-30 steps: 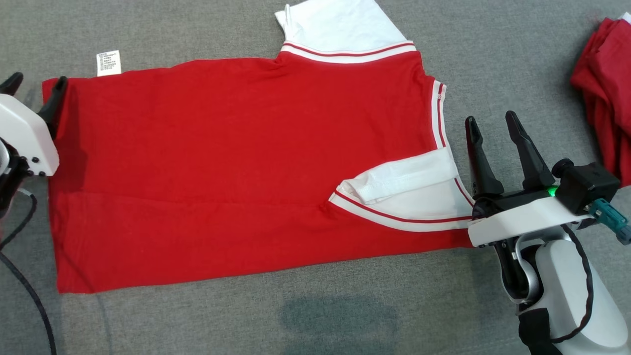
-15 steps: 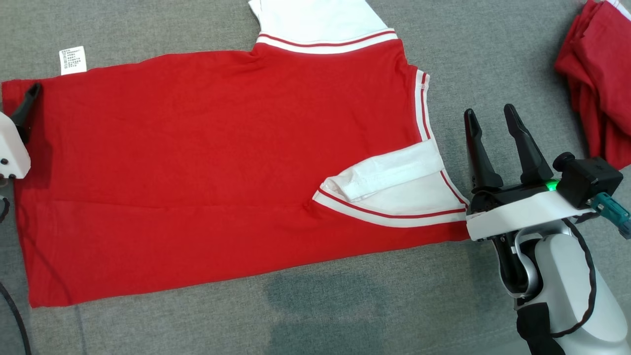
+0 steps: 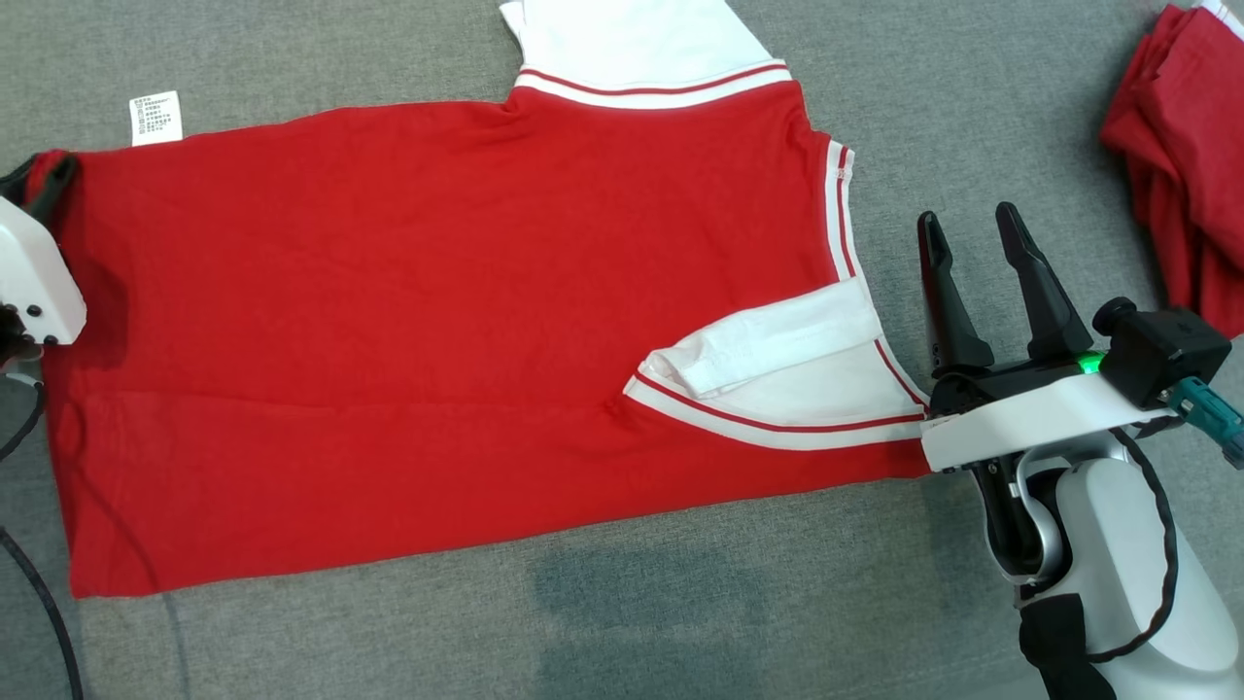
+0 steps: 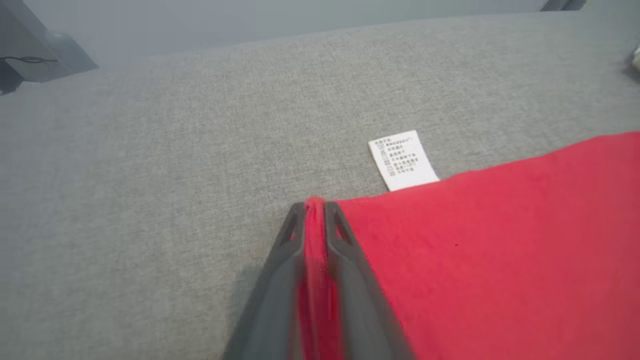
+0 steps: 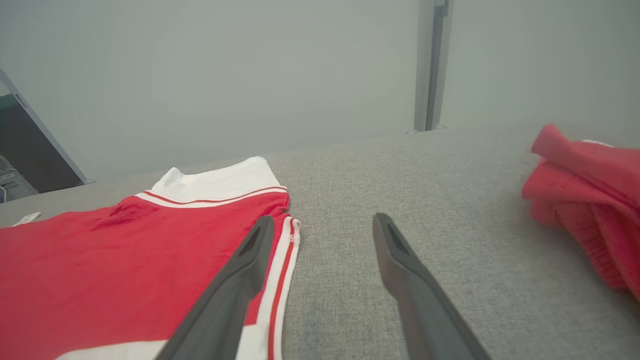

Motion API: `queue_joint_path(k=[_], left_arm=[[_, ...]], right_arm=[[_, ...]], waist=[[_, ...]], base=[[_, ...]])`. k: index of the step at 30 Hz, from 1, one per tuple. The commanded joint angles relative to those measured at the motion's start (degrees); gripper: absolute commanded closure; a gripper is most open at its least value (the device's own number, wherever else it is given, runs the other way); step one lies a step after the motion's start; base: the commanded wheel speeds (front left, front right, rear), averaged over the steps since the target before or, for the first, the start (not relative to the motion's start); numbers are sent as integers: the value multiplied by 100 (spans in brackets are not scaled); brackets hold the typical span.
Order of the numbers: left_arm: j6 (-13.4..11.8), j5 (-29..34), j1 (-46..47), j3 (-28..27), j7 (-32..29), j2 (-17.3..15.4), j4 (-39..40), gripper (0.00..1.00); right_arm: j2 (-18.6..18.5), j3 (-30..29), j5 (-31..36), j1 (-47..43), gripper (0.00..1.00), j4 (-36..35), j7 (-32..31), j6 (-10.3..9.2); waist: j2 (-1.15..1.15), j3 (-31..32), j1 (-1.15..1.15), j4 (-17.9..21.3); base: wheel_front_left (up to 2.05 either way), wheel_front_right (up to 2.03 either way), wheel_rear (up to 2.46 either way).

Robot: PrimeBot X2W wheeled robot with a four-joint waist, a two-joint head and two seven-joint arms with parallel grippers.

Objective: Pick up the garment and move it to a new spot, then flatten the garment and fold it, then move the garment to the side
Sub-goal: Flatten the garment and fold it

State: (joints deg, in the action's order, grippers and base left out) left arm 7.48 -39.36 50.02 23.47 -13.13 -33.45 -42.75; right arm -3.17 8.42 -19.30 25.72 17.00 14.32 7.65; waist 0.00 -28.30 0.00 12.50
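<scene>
left wrist view: my left gripper (image 4: pixel 315 206) pinches the corner of the red garment (image 4: pixel 500 250), cloth squeezed between the fingers, care label (image 4: pixel 403 160) just beside. the garment lies flat across the grey surface (image 3: pixel 680 603). my right gripper (image 3: pixel 967 226) — fingers spread wide — sits just beside the garment's white-striped edge (image 3: pixel 838 214).

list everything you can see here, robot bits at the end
short-sleeved fabric shirt with white striped sleeves: one, red, spread flat on the surface
rectangular printed care label: one, white, at the shirt's far edge, near the left gripper
bunched cloth pile: one, red, far right
woven fabric surface: one, grey, under everything
left gripper: one, dark fingers, shut on the shirt's corner
right gripper: one, dark fingers, open, at the shirt's sleeve end
</scene>
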Motion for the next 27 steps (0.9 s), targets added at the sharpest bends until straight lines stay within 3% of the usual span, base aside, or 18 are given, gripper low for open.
queue_joint_path(k=[1,2,10,15,27], left_arm=[[-4,-13,150,-178,128,-313,161,93],[-4,-9,135,-157,164,-306,181,100],[-1,-75,-20,17,659,-102,444,100],[0,-36,-14,364,1106,126,696,100],[1,-168,686,1281,1742,554,964,100]], right_arm=[[29,106,-20,74,0,-140,68,-16],[29,102,-14,73,0,-134,68,-16],[-20,140,152,359,0,49,68,-16],[-642,678,26,1556,0,1014,42,-16],[-1341,1759,-1129,4028,0,2991,-944,-16]], waist=[[0,13,0,-17],[0,23,0,-30],[0,95,0,-275],[0,17,0,-694],[0,-592,0,-1646]], base=[[0,0,0],[0,0,0],[0,0,0],[0,0,0],[0,0,0]])
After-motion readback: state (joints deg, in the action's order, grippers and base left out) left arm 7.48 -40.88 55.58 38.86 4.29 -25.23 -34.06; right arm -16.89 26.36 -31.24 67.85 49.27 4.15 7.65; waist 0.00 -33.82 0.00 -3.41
